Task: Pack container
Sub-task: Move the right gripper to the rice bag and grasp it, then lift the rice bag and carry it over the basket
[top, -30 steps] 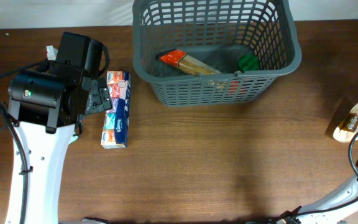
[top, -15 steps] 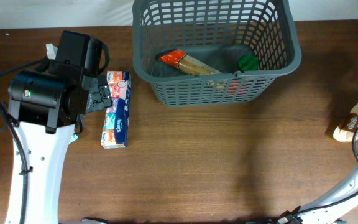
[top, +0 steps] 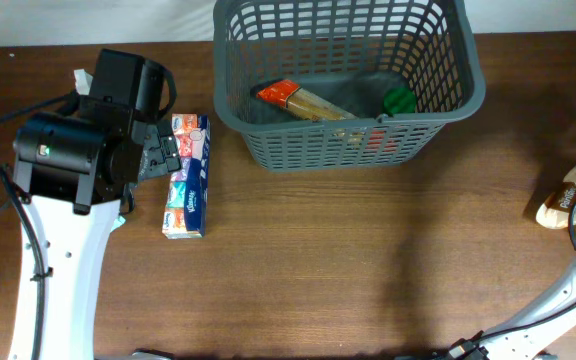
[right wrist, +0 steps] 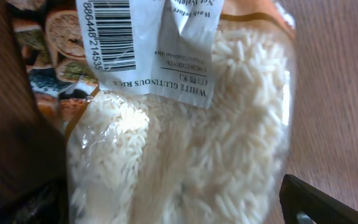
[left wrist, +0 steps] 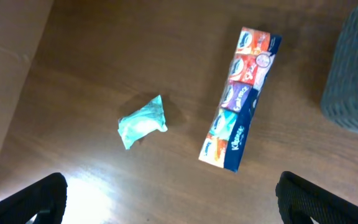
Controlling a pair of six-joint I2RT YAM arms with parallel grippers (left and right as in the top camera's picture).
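Note:
The container (top: pixel 308 148), a large dark grey lattice basket, stands at the back centre and holds an orange-capped long packet (top: pixel 308 100) and a green item (top: pixel 399 100). My left gripper (left wrist: pixel 176 198) is open and empty above the table, near a multipack of tissues (left wrist: pixel 241 99), which also shows in the overhead view (top: pixel 187 175). My right gripper (right wrist: pixel 176 205) is open at the table's right edge, its fingers straddling a clear bag of white rice (right wrist: pixel 179 124). That bag lies at the far right in the overhead view (top: pixel 560 200).
A crumpled teal packet (left wrist: pixel 142 121) lies on the table left of the tissue pack. The left arm's black body (top: pixel 78 150) hangs over the left side. The table's left edge (left wrist: pixel 17 50) is close to the teal packet.
My right arm has moved down toward the rice bag at the right edge, and the bag has shifted slightly. The left arm and tissue pack have not moved.

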